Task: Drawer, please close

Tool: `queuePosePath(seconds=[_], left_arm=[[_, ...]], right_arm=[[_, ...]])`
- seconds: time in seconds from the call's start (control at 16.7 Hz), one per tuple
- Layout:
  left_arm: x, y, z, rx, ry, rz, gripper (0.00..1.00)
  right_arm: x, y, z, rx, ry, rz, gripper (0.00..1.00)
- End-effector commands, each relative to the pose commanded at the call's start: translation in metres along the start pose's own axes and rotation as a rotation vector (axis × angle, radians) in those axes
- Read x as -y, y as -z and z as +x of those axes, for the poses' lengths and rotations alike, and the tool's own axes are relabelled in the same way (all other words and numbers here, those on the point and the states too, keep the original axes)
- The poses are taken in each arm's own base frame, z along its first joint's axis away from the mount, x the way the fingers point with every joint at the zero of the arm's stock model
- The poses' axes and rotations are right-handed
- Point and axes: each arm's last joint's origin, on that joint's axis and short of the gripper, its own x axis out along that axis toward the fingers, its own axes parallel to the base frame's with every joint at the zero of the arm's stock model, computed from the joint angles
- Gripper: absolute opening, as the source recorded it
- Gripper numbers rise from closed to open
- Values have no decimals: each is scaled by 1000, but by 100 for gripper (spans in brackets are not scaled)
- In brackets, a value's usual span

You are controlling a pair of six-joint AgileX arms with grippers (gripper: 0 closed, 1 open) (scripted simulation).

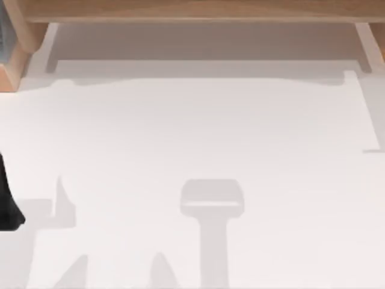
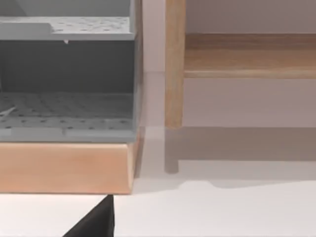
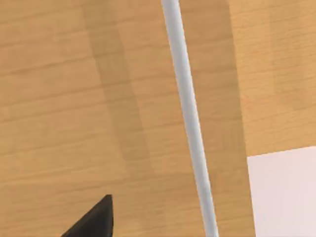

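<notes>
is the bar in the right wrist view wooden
No, the bar is pale grey metal-looking, running across a wooden panel whose tan grain differs plainly from it.

drawer (image 2: pixel 66 168) far-left on table (image 1: pixel 192 150) | shelf (image 1: pixel 192 9) behind, seemingly

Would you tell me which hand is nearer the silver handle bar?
Right, as far as I can judge. The right hand sits close against the silver handle bar; the left hand is at the table's left edge.

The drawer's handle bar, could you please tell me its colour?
Pale silver-grey handle bar against the light wood drawer front, best in the right wrist view.
</notes>
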Motion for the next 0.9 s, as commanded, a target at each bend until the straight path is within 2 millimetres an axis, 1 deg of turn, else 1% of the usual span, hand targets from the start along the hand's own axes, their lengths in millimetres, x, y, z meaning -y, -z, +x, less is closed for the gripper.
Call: queuePosePath(seconds=[0.18, 0.3, 0.66, 0.9], left_arm=[[0, 0, 0, 0, 0, 0, 100], [0, 0, 0, 0, 0, 0, 100], [0, 0, 0, 0, 0, 0, 100], [0, 0, 0, 0, 0, 0, 100]], right_arm=[[-11, 7, 3, 24, 8, -149, 100], [-14, 9, 4, 33, 12, -193, 100], [-15, 8, 5, 36, 11, -197, 100], [-15, 8, 24, 34, 12, -199, 100]])
